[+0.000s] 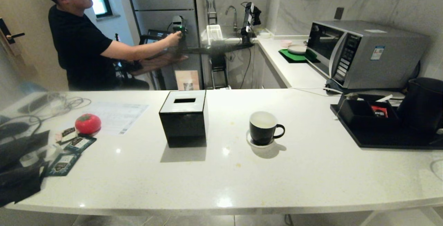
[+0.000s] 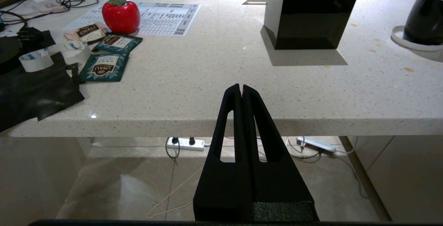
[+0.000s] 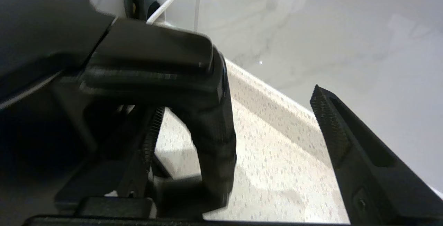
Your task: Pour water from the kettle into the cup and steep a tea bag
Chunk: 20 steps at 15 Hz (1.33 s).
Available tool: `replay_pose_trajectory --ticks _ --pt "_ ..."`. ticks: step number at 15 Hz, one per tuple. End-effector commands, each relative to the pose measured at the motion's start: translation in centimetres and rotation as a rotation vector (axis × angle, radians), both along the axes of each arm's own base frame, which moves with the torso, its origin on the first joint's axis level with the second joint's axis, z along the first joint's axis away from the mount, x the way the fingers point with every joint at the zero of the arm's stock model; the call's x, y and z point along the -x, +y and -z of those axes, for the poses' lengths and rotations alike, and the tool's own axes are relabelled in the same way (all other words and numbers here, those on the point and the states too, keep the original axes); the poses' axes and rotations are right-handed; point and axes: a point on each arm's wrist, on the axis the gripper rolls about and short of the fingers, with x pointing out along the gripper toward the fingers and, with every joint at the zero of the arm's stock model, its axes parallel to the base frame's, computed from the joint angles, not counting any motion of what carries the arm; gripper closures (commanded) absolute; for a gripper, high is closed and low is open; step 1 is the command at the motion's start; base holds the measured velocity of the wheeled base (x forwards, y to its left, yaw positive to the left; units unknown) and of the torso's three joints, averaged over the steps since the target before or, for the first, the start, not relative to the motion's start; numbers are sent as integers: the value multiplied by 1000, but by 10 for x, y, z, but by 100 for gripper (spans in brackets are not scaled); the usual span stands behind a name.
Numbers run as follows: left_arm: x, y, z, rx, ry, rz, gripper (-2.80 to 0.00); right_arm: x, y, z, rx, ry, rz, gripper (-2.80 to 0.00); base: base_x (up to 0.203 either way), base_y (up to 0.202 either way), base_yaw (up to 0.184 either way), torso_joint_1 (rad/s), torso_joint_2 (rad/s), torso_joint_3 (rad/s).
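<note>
Glossy black cup (image 1: 262, 129) on speckled polished stone counter (image 1: 311, 170); matt kettle (image 1: 424, 103).

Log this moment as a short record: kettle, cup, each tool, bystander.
kettle: black kettle on black tray, counter's right end
cup: black mug on white saucer, mid-counter, right of black box
right tool: open, fingers either side of kettle handle
left tool: shut, at counter edge
bystander: person behind counter

- One kettle (image 1: 425, 105)
- One cup (image 1: 263, 128) on one saucer (image 1: 250, 141)
- One black cube-shaped box (image 1: 183, 118)
- Two teal sachets (image 2: 104, 66)
- One red tomato-shaped thing (image 1: 88, 123)
- One microwave (image 1: 360, 51)
- One black tray (image 1: 380, 139)
- One person (image 1: 79, 42)
</note>
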Motion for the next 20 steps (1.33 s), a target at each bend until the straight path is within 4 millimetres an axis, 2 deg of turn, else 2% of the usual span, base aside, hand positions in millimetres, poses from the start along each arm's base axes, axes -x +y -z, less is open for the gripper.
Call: replay_pose_trajectory --ticks 1,10,15,20 --pt "0 0 0 0 0 0 0 6 6 -7 0 1 0 -280 0 0 0 0 0 0" --pt "0 0 0 0 0 0 0 50 34 -13 -26 29 12 -280 0 0 0 0 0 0" --pt "0 0 0 0 0 0 0 89 52 -7 -77 103 46 -280 0 0 0 0 0 0" --pt "0 0 0 0 0 0 0 131 80 -3 -142 172 51 -280 0 0 0 0 0 0"
